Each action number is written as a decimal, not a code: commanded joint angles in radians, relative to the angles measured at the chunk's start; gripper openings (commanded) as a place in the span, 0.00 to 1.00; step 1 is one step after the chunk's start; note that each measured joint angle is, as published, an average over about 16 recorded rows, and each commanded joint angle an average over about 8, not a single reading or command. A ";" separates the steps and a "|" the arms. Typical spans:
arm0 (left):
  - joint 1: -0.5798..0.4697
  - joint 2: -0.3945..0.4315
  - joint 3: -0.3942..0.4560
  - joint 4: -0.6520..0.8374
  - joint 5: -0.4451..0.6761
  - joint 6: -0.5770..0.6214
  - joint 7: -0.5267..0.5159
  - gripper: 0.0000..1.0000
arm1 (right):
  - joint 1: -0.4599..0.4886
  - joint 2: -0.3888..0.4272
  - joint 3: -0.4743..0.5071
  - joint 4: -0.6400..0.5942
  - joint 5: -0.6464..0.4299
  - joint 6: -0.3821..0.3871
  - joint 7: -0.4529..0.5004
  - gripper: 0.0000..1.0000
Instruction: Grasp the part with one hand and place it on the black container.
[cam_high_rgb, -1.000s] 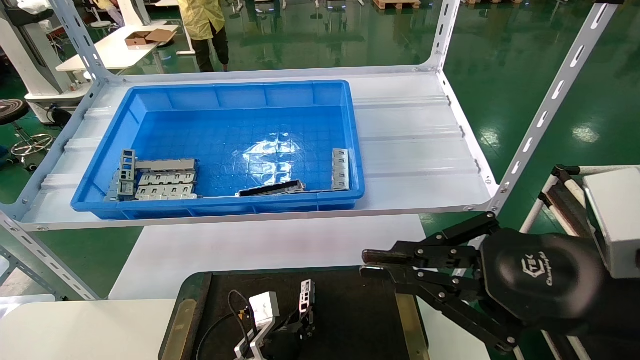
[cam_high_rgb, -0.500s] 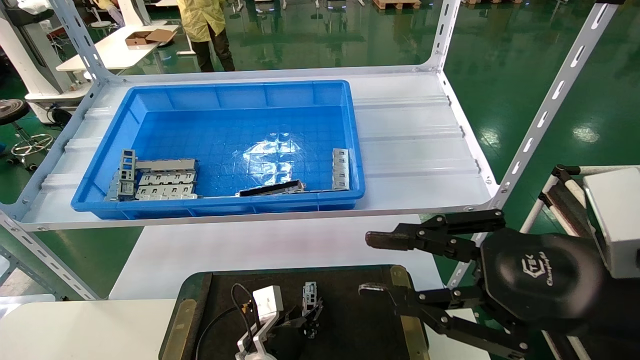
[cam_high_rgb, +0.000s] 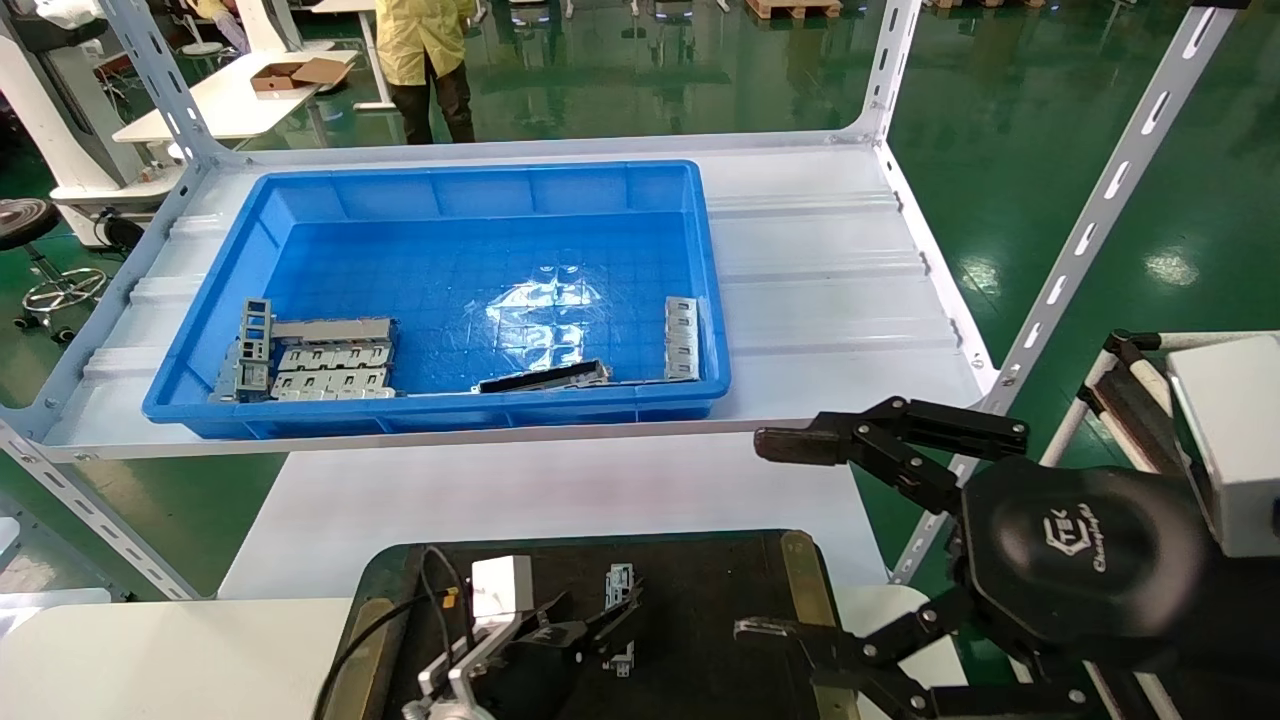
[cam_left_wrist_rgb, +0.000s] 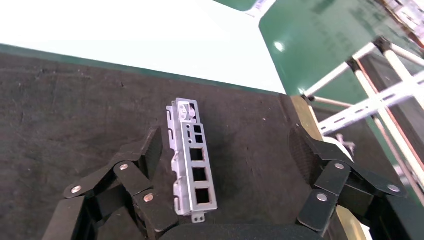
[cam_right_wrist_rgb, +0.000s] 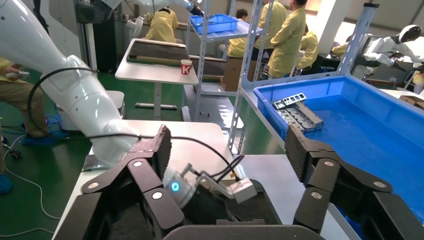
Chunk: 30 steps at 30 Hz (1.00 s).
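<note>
The part (cam_high_rgb: 620, 581), a slim silver-grey bar with rectangular cut-outs, lies on the black container (cam_high_rgb: 720, 600). In the left wrist view the part (cam_left_wrist_rgb: 192, 162) rests on the matte black surface (cam_left_wrist_rgb: 75, 100) close beside one finger (cam_left_wrist_rgb: 145, 150), with the other finger far off. My left gripper (cam_high_rgb: 598, 622) is open around it (cam_left_wrist_rgb: 226, 147). My right gripper (cam_high_rgb: 780, 538) hangs over the tray's right edge, wide open and empty (cam_right_wrist_rgb: 227, 145).
A deep blue bin (cam_high_rgb: 480, 175) stands on the white shelf behind, holding clustered grey pieces (cam_high_rgb: 320, 358), a dark bar (cam_high_rgb: 545, 377) and another silver bar (cam_high_rgb: 681, 337). Slotted shelf posts (cam_high_rgb: 1090, 220) rise at the right. A person (cam_high_rgb: 425, 50) stands beyond.
My left gripper has let go of the part, which now rests on the black tray, and has drawn back a little. My right gripper's jaws went from shut to wide open.
</note>
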 joint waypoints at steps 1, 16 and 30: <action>0.002 -0.040 -0.003 -0.014 0.012 0.047 -0.006 1.00 | 0.000 0.000 0.000 0.000 0.000 0.000 0.000 1.00; 0.091 -0.309 -0.220 -0.004 0.149 0.605 0.187 1.00 | 0.000 0.000 0.000 0.000 0.000 0.000 0.000 1.00; 0.143 -0.393 -0.368 0.027 0.161 0.827 0.448 1.00 | 0.000 0.000 0.000 0.000 0.000 0.000 0.000 1.00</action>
